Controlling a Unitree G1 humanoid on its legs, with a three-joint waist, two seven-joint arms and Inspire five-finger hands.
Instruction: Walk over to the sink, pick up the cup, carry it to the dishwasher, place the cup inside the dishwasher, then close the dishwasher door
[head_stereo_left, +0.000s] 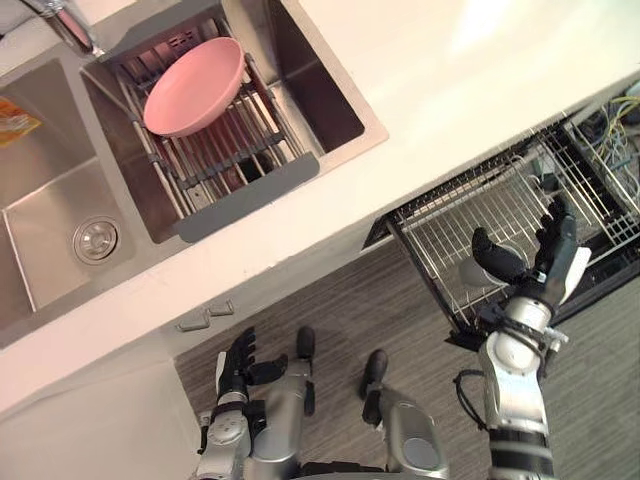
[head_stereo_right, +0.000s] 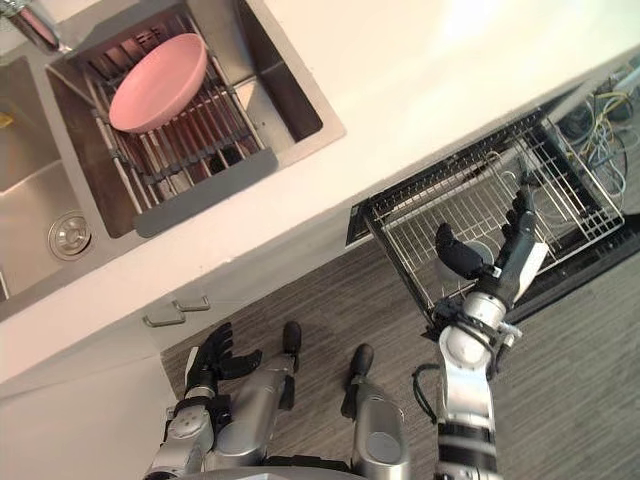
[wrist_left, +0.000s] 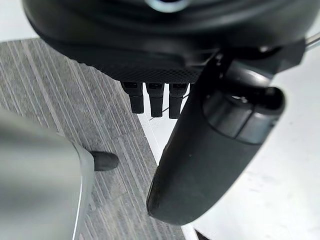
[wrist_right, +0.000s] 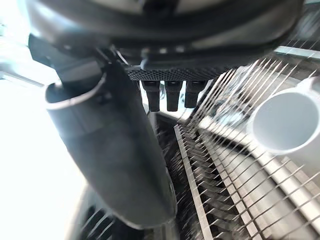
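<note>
A pale counter (head_stereo_left: 450, 90) is running across the frame, with the sink (head_stereo_left: 40, 200) at upper left holding a pink bowl (head_stereo_left: 193, 87) on its drainer (head_stereo_left: 240, 195), and the pulled-out dishwasher rack (head_stereo_left: 445, 225) lying at right centre. The right hand (head_stereo_left: 548, 262) is hovering over that rack, fingers straight and thumb spread apart, holding nothing, while the left hand (head_stereo_left: 238, 365) is hanging at lower left with fingers loosely spread. The white cup (wrist_right: 282, 122) is sitting in the rack just beside the right thumb.

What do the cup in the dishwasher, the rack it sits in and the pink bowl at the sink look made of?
The cup is white and smooth with a thick rim: plastic or ceramic, I cannot tell which. The dishwasher rack is a grid of thin pale wire, likely coated metal. The pink bowl has even colour and a soft sheen, so probably plastic.
</note>
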